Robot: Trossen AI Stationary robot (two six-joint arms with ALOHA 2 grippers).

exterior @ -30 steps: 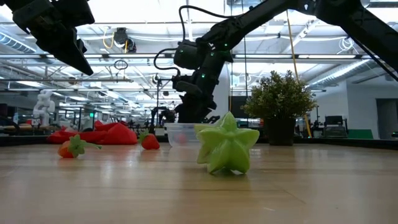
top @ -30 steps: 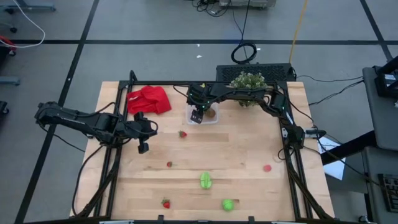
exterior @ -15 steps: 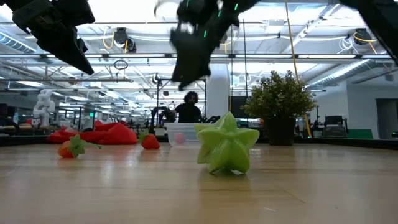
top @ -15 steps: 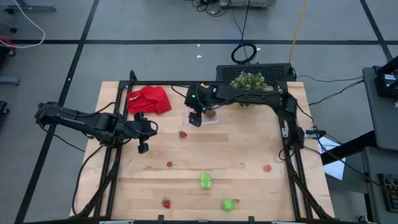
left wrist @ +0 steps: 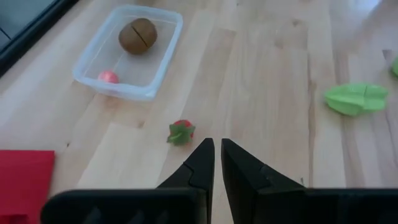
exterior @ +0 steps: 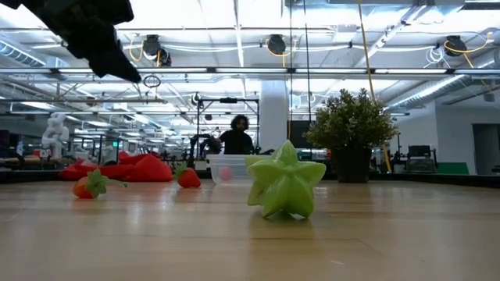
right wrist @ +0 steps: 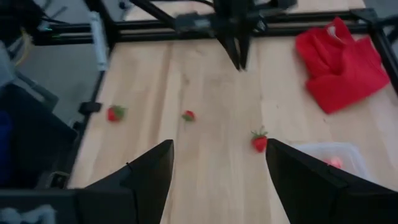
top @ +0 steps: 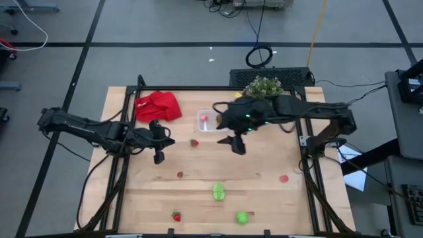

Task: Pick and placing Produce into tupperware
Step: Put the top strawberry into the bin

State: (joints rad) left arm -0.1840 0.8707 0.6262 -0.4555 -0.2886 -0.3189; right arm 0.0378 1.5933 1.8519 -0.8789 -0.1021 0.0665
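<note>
The tupperware, a clear rectangular container with rounded corners, sits upright on the wood ahead of the left gripper's closed fingertips, off to one side. Inside lie a brown oval with a dark seam and a small red piece, well apart. A strawberry with a green top lies just ahead of those fingertips. A ridged bright green piece lies farther off to the other side.
</note>
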